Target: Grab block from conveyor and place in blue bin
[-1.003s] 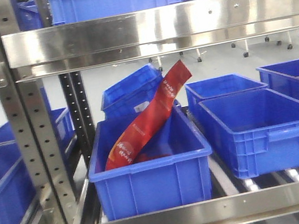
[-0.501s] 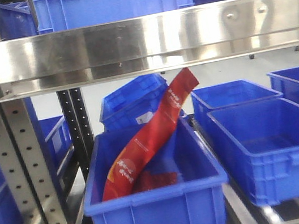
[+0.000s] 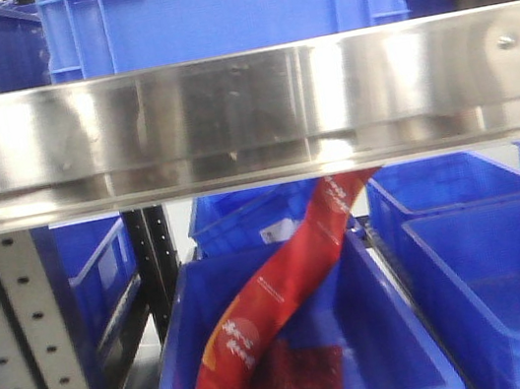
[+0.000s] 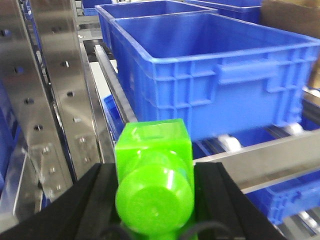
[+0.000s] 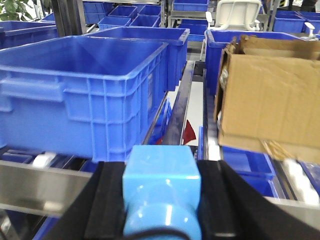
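Observation:
In the left wrist view my left gripper point(image 4: 154, 175) is shut on the bright green block point(image 4: 152, 165), held between its black fingers point(image 4: 95, 200) just in front of a steel rack. A large blue bin point(image 4: 215, 65) stands on the rack's rollers just beyond it. In the right wrist view my right gripper point(image 5: 161, 187) is shut on a light blue block point(image 5: 161, 172), with the same blue bin point(image 5: 90, 85) ahead to the left. The conveyor is out of view. Neither gripper shows in the front view.
The front view shows a steel shelf rail point(image 3: 245, 107) across the middle. Below it a blue bin point(image 3: 414, 328) holds a red packet point(image 3: 281, 321). More blue bins point(image 3: 511, 262) stand beside it. A perforated steel upright point(image 4: 55, 90) stands at the left. A cardboard box point(image 5: 270, 95) sits at the right.
The front view has closed in on the rack. The steel rail has grown and sunk to mid-frame, and the bin with the red packet has slid toward the bottom edge.

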### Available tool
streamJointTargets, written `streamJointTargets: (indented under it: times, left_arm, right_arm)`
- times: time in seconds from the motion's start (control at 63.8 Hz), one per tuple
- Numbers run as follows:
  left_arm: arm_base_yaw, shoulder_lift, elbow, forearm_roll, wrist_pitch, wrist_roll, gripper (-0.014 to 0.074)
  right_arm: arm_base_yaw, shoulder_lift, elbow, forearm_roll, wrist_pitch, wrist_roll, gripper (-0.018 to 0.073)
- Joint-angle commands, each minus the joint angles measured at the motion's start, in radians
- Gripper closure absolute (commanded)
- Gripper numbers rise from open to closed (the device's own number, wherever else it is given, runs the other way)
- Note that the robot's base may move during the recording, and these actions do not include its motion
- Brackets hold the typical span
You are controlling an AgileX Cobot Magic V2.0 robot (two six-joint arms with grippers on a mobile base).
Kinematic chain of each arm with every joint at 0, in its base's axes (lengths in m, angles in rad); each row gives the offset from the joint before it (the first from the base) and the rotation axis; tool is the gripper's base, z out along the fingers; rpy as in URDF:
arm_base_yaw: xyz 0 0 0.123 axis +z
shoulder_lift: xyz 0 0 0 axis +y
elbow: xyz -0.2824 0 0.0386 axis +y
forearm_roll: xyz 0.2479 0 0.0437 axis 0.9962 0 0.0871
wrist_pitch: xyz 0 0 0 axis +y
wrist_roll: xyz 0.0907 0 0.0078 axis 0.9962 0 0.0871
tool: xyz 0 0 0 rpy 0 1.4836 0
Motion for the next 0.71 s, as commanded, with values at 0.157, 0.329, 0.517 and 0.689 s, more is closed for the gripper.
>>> streamJointTargets:
  times: [0.157,0.329,0.517,0.689]
  left_arm:
    - [-0.006,-0.004,-0.001,-0.006,-0.022,-0.008,0.0707]
    - [-0.006,-0.004,-0.001,-0.006,-0.022,-0.008,0.0707]
    - [-0.006,-0.004,-0.001,-0.006,-0.022,-0.008,0.0707]
    - [-0.006,-0.004,-0.001,-0.006,-0.022,-0.008,0.0707]
  right_arm:
    - [-0.006,-0.002,-0.009,-0.005,-0.02,-0.004,0.0721]
    - [-0.006,-0.002,-0.009,-0.005,-0.02,-0.004,0.0721]
    - [-0.006,-0.002,-0.009,-0.005,-0.02,-0.004,0.0721]
    - [-0.006,-0.002,-0.009,-0.005,-0.02,-0.004,0.0721]
